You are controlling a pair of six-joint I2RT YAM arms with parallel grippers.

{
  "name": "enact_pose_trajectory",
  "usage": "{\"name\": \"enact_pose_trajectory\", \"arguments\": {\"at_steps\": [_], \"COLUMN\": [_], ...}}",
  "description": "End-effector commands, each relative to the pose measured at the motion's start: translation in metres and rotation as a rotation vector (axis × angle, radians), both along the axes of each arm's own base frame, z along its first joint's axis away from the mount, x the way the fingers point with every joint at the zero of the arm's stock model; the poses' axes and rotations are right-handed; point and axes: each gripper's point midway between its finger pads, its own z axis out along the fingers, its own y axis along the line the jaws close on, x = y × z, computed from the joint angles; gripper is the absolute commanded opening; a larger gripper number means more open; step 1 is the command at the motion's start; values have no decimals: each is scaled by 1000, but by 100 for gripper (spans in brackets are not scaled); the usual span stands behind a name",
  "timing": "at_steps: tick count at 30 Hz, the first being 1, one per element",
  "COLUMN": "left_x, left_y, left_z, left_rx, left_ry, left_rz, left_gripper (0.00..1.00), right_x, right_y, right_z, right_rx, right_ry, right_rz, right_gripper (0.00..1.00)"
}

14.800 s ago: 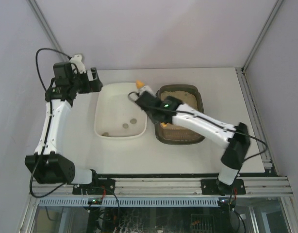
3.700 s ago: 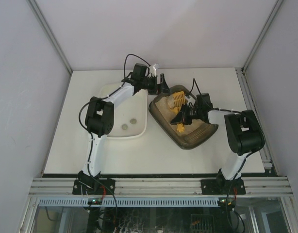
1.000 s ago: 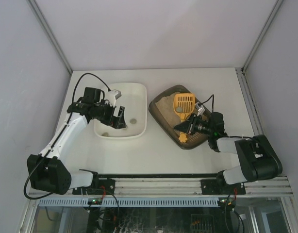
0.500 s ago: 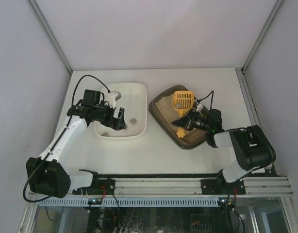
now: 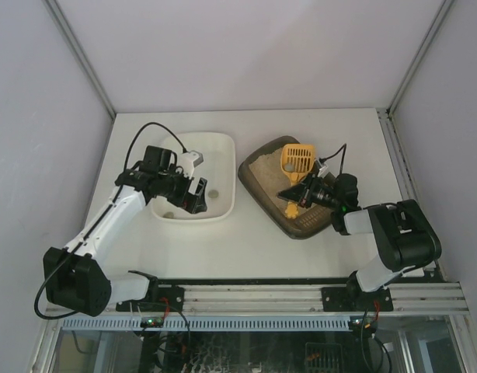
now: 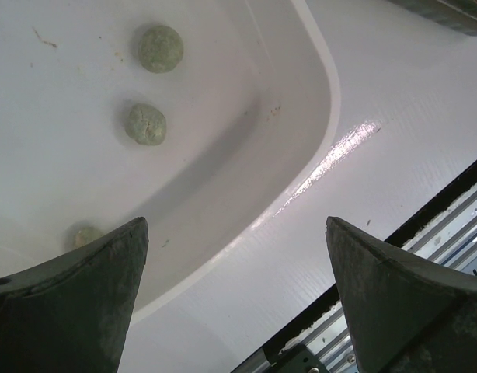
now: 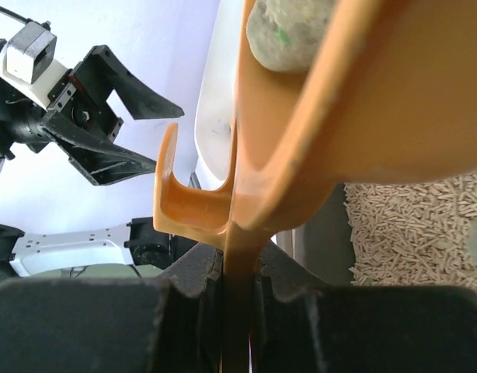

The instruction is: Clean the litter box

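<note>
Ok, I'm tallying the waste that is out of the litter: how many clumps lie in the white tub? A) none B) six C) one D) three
D: the left wrist view shows three round grey-green clumps on the floor of the white tub, the nearest one partly hidden.

White rounded rectangular plastic tub (image 5: 217, 154) on left half of white tabletop (image 5: 355, 128), long side running front to back. Inside tub, left wrist view: 3 small grey-green round clumps. 1st (image 6: 160, 48) and 2nd (image 6: 145, 124) near each other on tub floor, apart, not touching. 3rd (image 6: 85, 233) partly hidden, close to tub's near wall. Few brown specks (image 6: 44, 37) on floor. Silver aluminium rail (image 5: 254, 298) along table's near edge. Plain pale walls (image 5: 246, 54) on 3 sides.
</note>
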Motion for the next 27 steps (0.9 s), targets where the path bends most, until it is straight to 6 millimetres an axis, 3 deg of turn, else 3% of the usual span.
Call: {"name": "enact_pose_trajectory", "arguments": {"at_steps": [1,4,8,9,12,13,17,21,27], "left_x": [0,-2,-3,-3,-4,-4,-6,-8,17], "left_y": [1,0,1,1,1,1,-1,3,31], "left_z": [-5,-5,-5,-5,-5,-5,-5,-3,28], "left_rx": [16,15,16,16,17,15,8,29,154], "left_ry": [-20,-14,-14,-14,-17,-20,-14,-10,-121], "left_rz": [-23,-30,-32,-32,-36,-39,-47,-54,39], "left_gripper": [100,100,100,100,100,100,100,100,100], "right_x": [1,13,0,0,13,15,-1,14,-5], "right_y": [8,-20,10,7,-24,-26,12,-21,13], "right_z": [15,25,11,11,37,39,18,33,25], "right_rx": [-4,124,51,52,182,204,51,123,-26], "right_ry": [-83,-49,-30,-23,-66,-52,-30,-49,-64], "right_rz": [34,-81,30,21,-73,-78,56,-48,89], "right_gripper": [0,0,0,0,0,0,0,0,0]}}
